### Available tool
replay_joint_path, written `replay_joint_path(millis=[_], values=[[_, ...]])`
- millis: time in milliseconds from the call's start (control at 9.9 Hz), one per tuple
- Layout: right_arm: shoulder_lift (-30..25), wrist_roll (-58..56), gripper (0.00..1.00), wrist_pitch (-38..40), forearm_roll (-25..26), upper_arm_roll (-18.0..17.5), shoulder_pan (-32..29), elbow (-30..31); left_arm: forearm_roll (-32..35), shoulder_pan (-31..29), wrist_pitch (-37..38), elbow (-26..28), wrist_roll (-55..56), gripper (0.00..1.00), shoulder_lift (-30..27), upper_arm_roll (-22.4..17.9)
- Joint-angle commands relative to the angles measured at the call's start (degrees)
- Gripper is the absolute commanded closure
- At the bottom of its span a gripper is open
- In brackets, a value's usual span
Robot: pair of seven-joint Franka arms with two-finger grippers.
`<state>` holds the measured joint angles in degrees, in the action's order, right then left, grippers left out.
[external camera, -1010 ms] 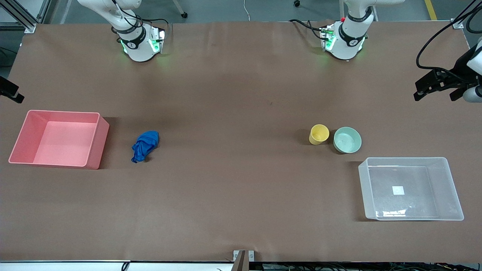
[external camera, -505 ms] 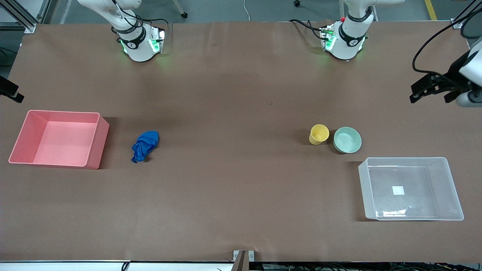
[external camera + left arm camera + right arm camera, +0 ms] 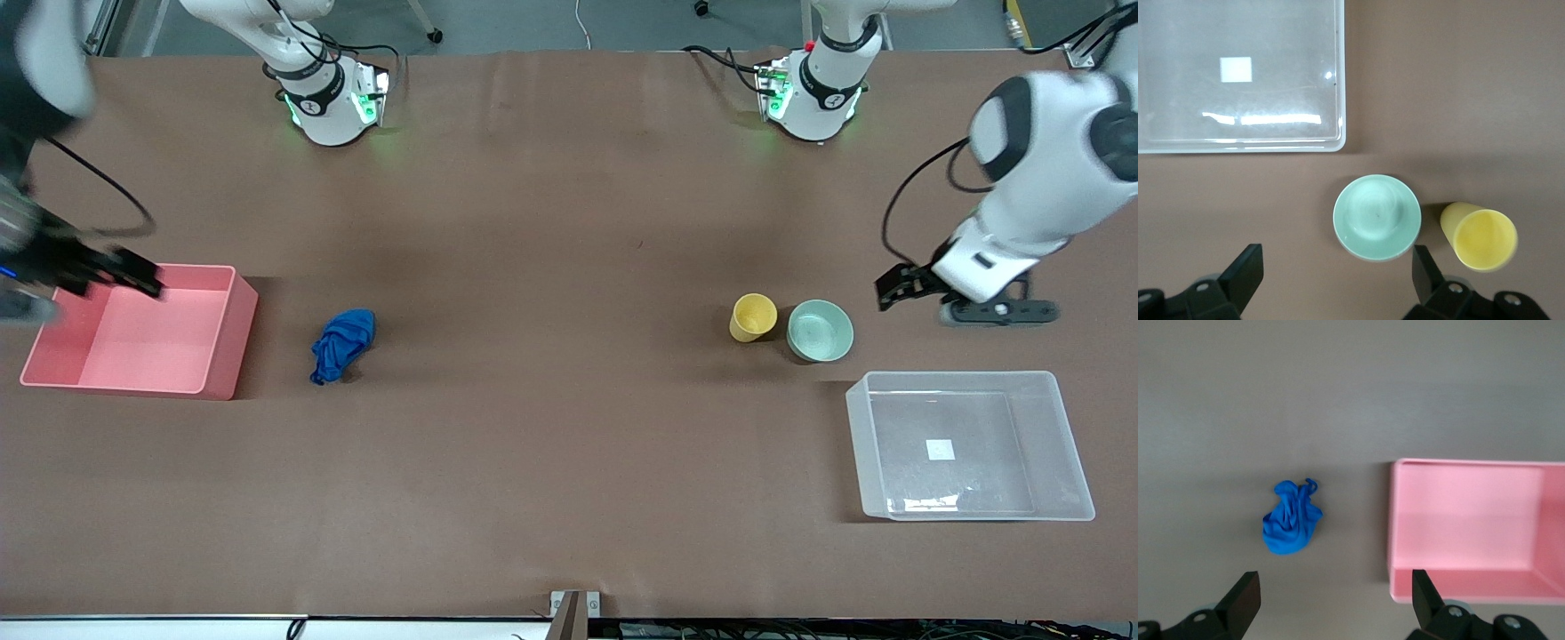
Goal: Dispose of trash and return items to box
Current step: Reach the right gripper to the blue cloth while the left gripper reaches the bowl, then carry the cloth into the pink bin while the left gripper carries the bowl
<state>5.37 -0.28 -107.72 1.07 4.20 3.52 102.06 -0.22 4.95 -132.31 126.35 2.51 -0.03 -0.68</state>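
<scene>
Blue wad (image 3: 342,345) on worktop (image 3: 551,267) beside pink bin (image 3: 213,373): soft, light, pinch bunched middle.

Yellow cup (image 3: 753,317), mint bowl (image 3: 820,331) close together, near clear box (image 3: 1062,427) (rigid, light; grip rims).

Left tool (image 3: 1338,283) spread above bowl; right tool (image 3: 1331,603) spread, over worktop between bin and wad.

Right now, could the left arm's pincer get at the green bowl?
Probably yes. The left pincer hangs open above the table beside the mint-green bowl, with nothing between them. The yellow cup stands close by the bowl, but toward the right arm's end, not in the way.
</scene>
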Motion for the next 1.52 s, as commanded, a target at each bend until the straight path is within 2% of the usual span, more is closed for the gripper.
replay_joint_path(millis=[0, 303, 505, 606, 707, 808, 909, 1010, 1111, 1212, 1313, 1414], values=[[3.56, 0.45, 0.00, -12.56, -0.71, 0.28, 3.49, 10.24, -0.66, 0.33, -20.17, 13.44, -0.23, 0.03, 4.65, -0.28], [13.32, 0.54, 0.00, -23.91, -0.98, 0.19, 7.54, 13.77, -0.57, 0.24, -28.60, 14.18, -0.22, 0.03, 13.89, -0.28], [17.55, 0.45, 0.00, -27.62, -0.98, 0.19, 9.04, 14.30, -0.57, 0.06, -31.78, 14.18, -0.49, 0.04, 17.60, -0.28], [17.91, 0.45, 0.00, -31.03, -0.98, 0.11, 9.22, 16.57, -0.57, -0.03, -32.05, 13.92, -0.49, 0.11, 18.83, -0.28], [19.13, 0.54, 0.00, -35.50, -0.98, 0.10, 9.39, 18.76, -0.57, -0.29, -32.31, 13.75, -0.58, 0.44, 19.71, -0.28], [19.49, 0.80, 0.07, -37.11, -0.98, -0.07, 9.31, 20.09, -0.57, -0.38, -32.31, 13.40, -0.75, 0.86, 19.72, -0.28], [19.59, 0.89, 0.27, -37.30, -0.98, -0.07, 9.40, 20.11, -0.57, -0.29, -32.31, 13.04, -0.75, 1.00, 19.46, -0.28], [20.28, 0.98, 0.56, -37.57, -1.06, -0.25, 9.48, 20.02, -0.57, -0.20, -32.31, 13.04, -0.49, 1.00, 19.20, -0.20], [20.64, 1.07, 0.78, -37.13, -2.11, -0.25, 9.22, 20.02, -0.57, -0.20, -32.23, 13.39, -0.49, 1.00, 18.76, -0.20], [20.64, 1.33, 0.95, -36.95, -4.47, -0.25, 9.13, 19.84, -0.57, -0.20, -31.70, 13.91, -0.23, 1.00, 16.75, -0.20], [20.64, 1.42, 0.99, -36.95, -6.15, -0.25, 9.48, 19.58, -0.57, -0.20, -28.48, 14.70, -0.22, 1.00, 13.25, -0.20], [20.38, 1.94, 0.99, -35.91, -6.77, -0.25, 9.57, 18.62, -0.57, -0.20, -22.09, 14.54, -0.14, 1.00, 8.43, -0.11]])
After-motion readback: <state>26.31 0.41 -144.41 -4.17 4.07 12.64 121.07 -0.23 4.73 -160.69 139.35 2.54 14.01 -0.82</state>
